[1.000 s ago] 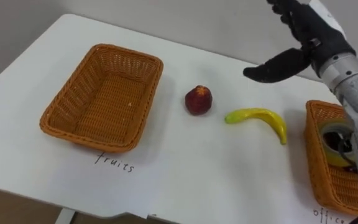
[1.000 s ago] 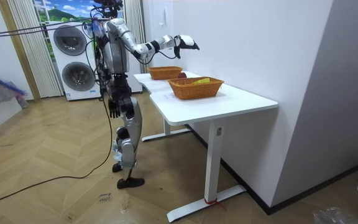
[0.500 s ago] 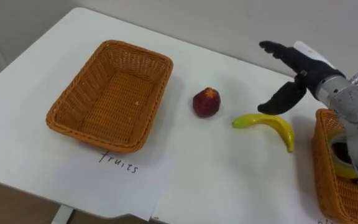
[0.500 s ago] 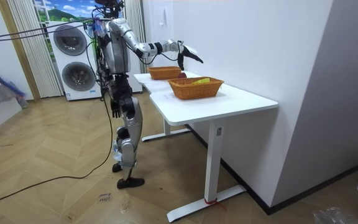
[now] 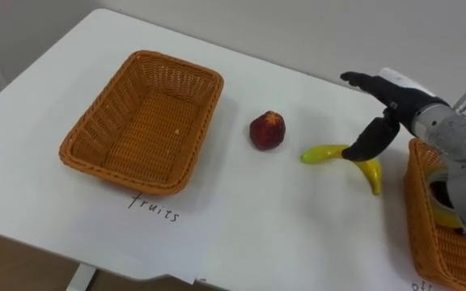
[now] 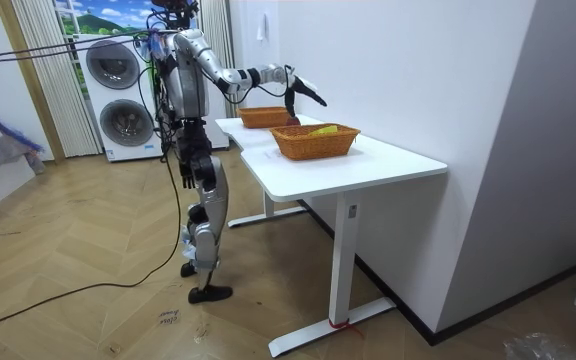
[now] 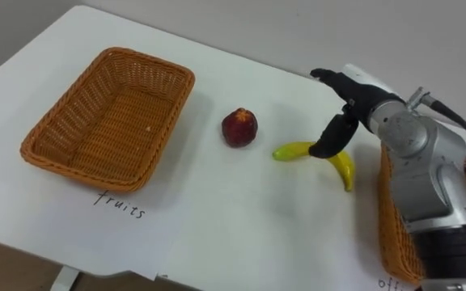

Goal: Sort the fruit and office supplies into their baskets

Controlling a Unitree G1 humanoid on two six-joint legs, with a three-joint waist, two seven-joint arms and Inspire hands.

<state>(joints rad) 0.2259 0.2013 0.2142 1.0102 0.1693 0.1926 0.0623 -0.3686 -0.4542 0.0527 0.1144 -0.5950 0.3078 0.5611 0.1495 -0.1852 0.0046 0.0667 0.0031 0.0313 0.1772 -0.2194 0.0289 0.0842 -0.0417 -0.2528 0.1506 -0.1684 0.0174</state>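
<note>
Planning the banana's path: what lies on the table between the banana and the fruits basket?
A red fruit lies between the banana and the basket, in both eye views.

The eye views are bright and evenly lit. The white table [image 5: 281, 234] is the lightest area, fading to a duller grey toward the strip of wall at 12 o'clock. Shadows are soft-edged, pale and short. A narrow band hugs the fruit basket [image 5: 95, 145] along its 6 o'clock side, and its woven inside darkens toward the rim. The peach [image 5: 267, 130] has a small dim patch just beneath it and a faint highlight on top. The banana [image 5: 330, 152] shows a pale sheen along its upper curve.

In the room view, the wall [image 6: 418, 80] is bright behind the table and darker past the corner at right. The floor [image 6: 88, 320] carries a soft sheen at 7 o'clock and lies shaded under the table at 5 o'clock.
</note>
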